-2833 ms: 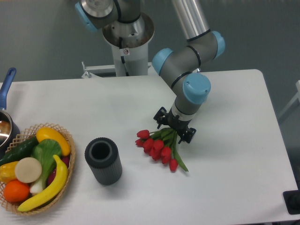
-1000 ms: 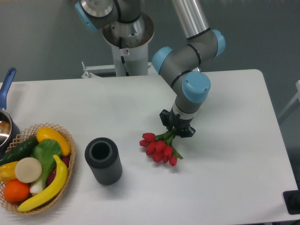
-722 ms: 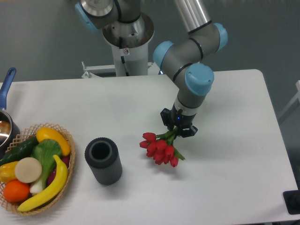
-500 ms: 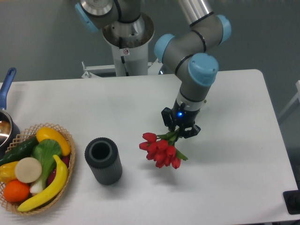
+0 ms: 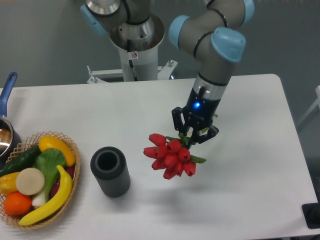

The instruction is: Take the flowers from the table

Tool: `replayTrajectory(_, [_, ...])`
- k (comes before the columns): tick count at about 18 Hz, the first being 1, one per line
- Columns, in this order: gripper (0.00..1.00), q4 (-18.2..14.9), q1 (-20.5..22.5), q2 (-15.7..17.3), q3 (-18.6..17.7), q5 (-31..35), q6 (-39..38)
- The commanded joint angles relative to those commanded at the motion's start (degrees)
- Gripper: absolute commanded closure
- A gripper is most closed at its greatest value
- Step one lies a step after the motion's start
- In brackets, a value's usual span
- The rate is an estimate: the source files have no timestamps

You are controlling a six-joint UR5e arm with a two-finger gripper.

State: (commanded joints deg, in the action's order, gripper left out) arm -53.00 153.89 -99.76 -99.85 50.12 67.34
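The flowers (image 5: 169, 155), a bunch of red tulips with green stems, hang clear above the white table (image 5: 250, 170), heads pointing down and left. Their shadow lies on the tabletop below them. My gripper (image 5: 193, 136) is shut on the green stems just above the heads, with a blue light lit on the wrist. The upper part of the stems is hidden between the fingers.
A dark grey ribbed cylinder (image 5: 110, 171) stands upright left of the flowers. A wicker basket (image 5: 70, 150) with bananas, an orange and vegetables sits at the front left. A pot with a blue handle (image 5: 7, 90) is at the left edge. The robot base (image 5: 136, 45) stands behind the table.
My gripper closed on the stems and has risen with the flowers, lifting them off the table. The bunch now appears larger and higher, with its shadow separate beneath it.
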Motion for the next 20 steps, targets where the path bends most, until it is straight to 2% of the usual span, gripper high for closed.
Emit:
replayTrajectory(4, [0.78,-0.1,3.0,1.2,0.4,-7.1,-1.2])
replayTrajectory(9, [0.78,0.0,5.8,1.2,0.4,-13.5,-1.2])
replayTrajectory(20, [0.78,0.0,6.2,1.2,0.7,-14.4,-1.2])
